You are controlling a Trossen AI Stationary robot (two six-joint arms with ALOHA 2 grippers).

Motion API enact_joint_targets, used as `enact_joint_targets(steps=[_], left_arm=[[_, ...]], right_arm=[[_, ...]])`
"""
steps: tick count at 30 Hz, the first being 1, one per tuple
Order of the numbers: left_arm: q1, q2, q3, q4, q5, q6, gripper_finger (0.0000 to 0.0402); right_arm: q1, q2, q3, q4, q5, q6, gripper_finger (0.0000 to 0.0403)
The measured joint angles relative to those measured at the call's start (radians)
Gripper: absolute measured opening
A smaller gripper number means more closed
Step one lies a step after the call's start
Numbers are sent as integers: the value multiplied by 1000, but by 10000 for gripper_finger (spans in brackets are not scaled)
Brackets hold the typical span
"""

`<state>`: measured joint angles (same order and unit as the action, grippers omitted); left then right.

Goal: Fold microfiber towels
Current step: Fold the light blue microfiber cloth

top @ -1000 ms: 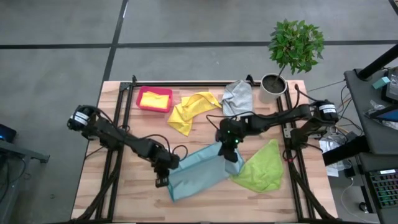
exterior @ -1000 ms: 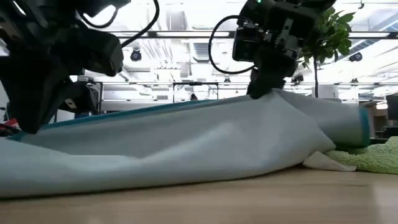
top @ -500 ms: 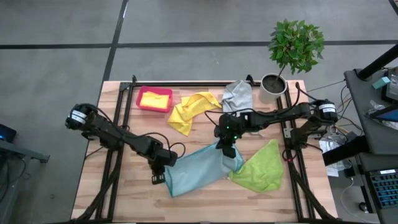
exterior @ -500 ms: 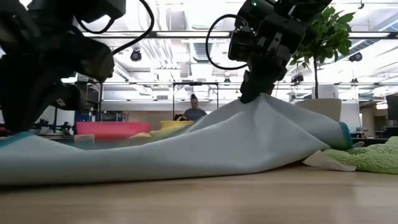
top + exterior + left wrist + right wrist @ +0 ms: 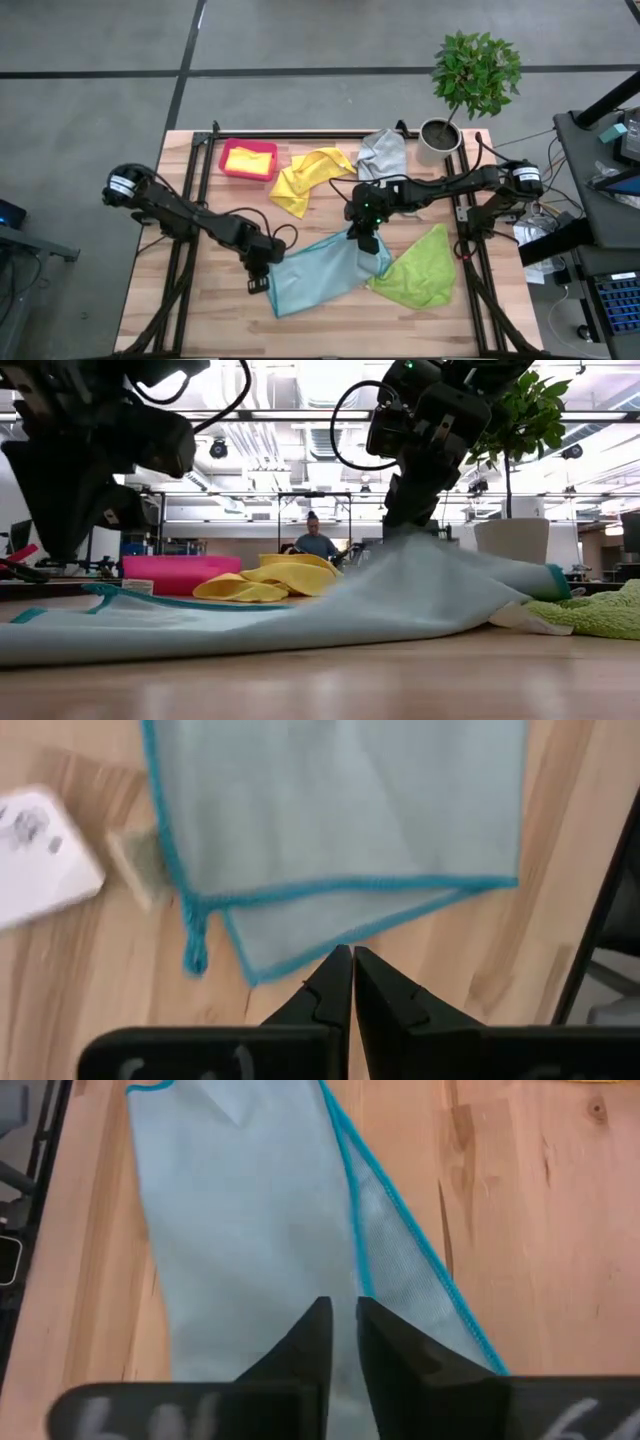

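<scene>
Left gripper clenched empty, just off the light blue square microfiber towel lying folded on the wooden counter. Right gripper slightly parted over the towel's far end, holding nothing.

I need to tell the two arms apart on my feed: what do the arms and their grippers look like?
Both are dark, near-black jointed arms with black cables looping alongside. Each shoulder carries a round white-and-black cap. The right arm shows a small green light near its wrist. The left gripper and right gripper each end in two slim, black, tapered fingers on a dark crossbar with faint pale markings.
</scene>
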<state>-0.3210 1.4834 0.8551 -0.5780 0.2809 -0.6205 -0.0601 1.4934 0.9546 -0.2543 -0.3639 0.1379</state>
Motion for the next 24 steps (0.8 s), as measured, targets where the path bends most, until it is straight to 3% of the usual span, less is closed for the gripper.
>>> enact_joint_targets(steps=[8,16,24], left_arm=[[-2,80,-11,4,-49,-2,0],[0,154,-18,-18,-70,-1,0],[23,109,-30,-331,-258,29,0]], right_arm=[[-10,0,0,-3,0,0,97],[-15,0,0,-2,0,-10,111],[-20,0,14,-2,1,-9,114]])
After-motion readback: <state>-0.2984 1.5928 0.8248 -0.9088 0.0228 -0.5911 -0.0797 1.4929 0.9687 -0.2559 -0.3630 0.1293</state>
